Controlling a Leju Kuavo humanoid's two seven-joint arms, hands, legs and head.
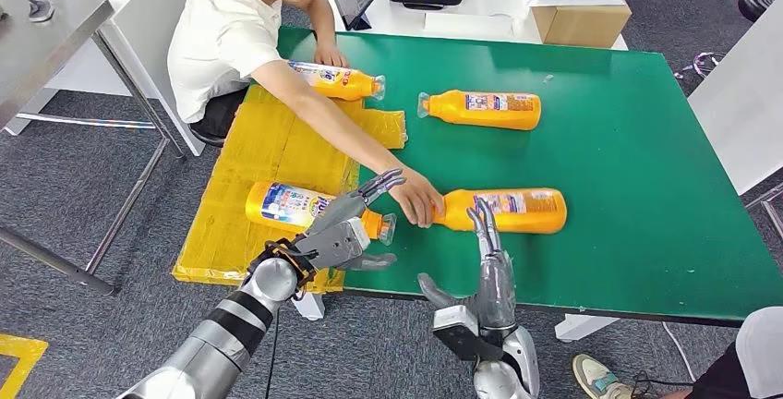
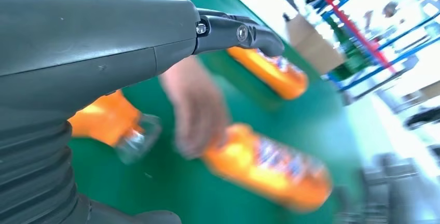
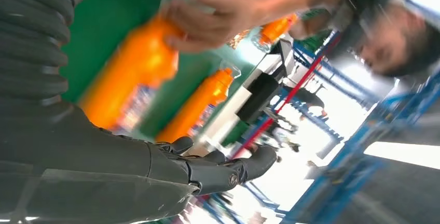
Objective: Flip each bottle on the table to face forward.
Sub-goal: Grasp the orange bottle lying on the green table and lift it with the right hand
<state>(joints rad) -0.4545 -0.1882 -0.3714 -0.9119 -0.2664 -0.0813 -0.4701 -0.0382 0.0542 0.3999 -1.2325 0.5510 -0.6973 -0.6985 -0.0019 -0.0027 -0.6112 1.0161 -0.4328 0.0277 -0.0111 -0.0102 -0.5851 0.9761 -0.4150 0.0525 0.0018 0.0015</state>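
Four orange bottles lie on their sides around the green table [image 1: 646, 187]; I place everything from the near right bottle [image 1: 503, 210], the one a person's hand [image 1: 417, 200] grips at the neck. My right robot hand [image 1: 487, 270] hovers just on the near side of that bottle, fingers spread and straight, holding nothing, fingertips reaching over its label end. My left robot hand [image 1: 346, 233] is also spread and empty; it sits to the left of that bottle, over the near left bottle [image 1: 309, 207], which lies on yellow cardboard [image 1: 268, 140] with its clear cap pointing toward the person's hand. Beyond the near right bottle, toward the far side of the table, lies the far right bottle [image 1: 482, 109]; to the left of that one, the far left bottle [image 1: 334, 80] rests just on the near side of the person's other hand at the cardboard's far edge.

I judge these bottles to be full plastic, so fairly heavy, stiff enough to squeeze, but smooth and round; they will roll readily and may slip. I would take hold across the wide labelled body, not the tapered neck; the near right bottle must wait while the person's hand is on it.
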